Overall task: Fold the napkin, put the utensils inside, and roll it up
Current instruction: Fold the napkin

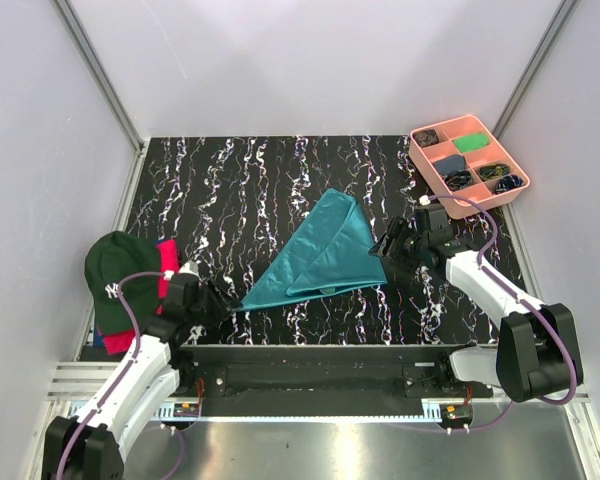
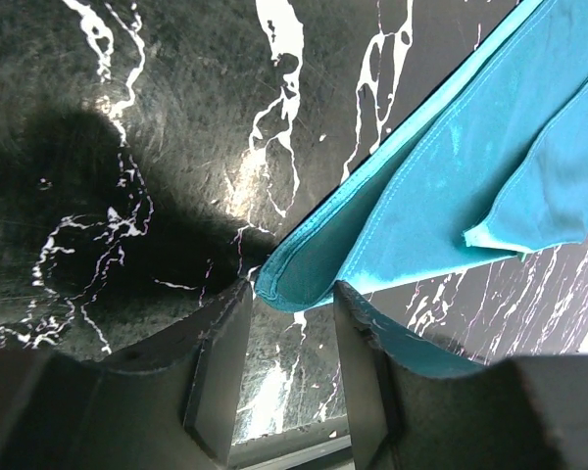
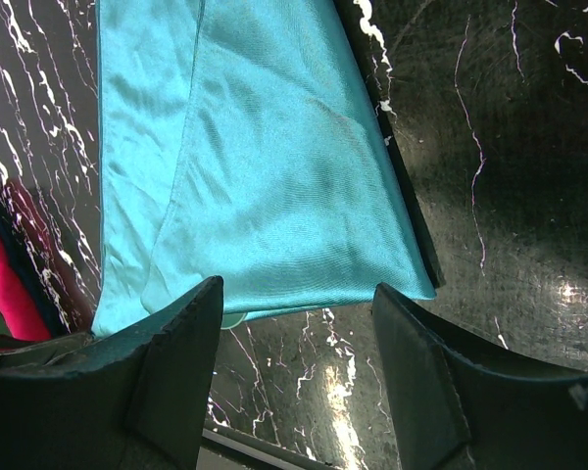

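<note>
Folding stage: the teal napkin [image 1: 320, 255] lies doubled into a rough triangle at mid-table. The left gripper [image 2: 292, 304], fingers spread and clamping nothing, straddles its near-left corner. The right gripper [image 3: 296, 294], likewise spread, sits at the right corner. No utensils show on the cloth, but the next move likely calls for closing the left gripper on the near-left corner to fold it in, and a later one for fetching them, perhaps from the pink tray [image 1: 477, 209] at far right.

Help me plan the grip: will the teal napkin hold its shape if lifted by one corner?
Probably not: the napkin lies in soft, overlapping folds, so it should droop. It looks thin at the hemmed edge, likely light. Its sheen hints it may slip.
</note>
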Controlling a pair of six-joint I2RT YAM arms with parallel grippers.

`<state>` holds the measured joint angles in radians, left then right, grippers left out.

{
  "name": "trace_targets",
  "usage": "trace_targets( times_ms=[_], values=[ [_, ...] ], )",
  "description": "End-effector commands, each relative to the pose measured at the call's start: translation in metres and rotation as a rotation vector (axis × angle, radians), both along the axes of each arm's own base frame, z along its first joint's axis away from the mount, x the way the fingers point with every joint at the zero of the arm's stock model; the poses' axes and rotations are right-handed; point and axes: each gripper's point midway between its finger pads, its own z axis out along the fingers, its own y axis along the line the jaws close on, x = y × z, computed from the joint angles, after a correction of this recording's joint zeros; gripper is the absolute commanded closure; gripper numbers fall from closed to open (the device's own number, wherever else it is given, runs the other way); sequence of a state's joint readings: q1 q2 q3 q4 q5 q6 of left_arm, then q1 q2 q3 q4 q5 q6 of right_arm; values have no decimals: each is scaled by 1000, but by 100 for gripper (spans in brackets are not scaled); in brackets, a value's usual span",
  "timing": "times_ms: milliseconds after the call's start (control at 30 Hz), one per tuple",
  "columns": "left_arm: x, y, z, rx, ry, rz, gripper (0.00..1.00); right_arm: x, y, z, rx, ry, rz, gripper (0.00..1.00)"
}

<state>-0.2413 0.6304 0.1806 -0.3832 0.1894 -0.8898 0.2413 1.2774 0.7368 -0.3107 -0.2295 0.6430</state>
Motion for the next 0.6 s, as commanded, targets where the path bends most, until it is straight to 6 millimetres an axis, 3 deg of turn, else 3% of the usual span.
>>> trace_targets(
  times_ms=[0,300,567],
  values=[
    [-5,-5,-8,-3,18,-48,56,15,7,20,32,-69,10,29],
    [-2,-2,-9,26,15,-60,68,13,6,22,36,-75,7,29],
    [14,-7,5,48,-75,-132,96,12,5,21,24,-84,17,29]
  ],
)
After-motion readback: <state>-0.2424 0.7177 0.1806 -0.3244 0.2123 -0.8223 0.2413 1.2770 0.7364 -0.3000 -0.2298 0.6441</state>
